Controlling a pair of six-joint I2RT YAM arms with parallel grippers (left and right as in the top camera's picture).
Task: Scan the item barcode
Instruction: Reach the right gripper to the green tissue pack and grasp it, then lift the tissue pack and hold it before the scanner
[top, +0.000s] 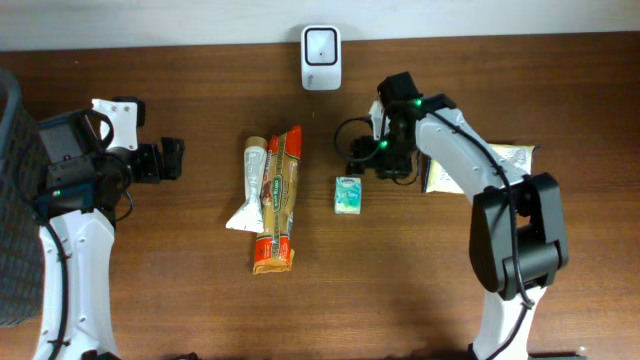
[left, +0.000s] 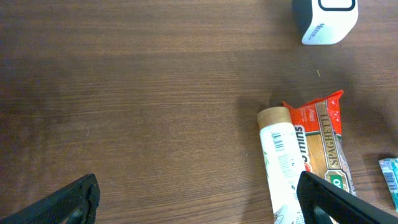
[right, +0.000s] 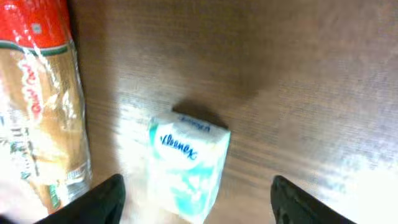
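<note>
The tissue pack lies on the bench mid-frame, below the scanner, and the right end effector hangs close by it, spread wide and empty, maybe ready to grab it.

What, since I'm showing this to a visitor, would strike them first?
A red spaghetti pack and a white tube lie side by side mid-table, a small Kleenex pack to their right. The right gripper hovers open close by that pack, and a white scanner stands at the far edge.
</note>
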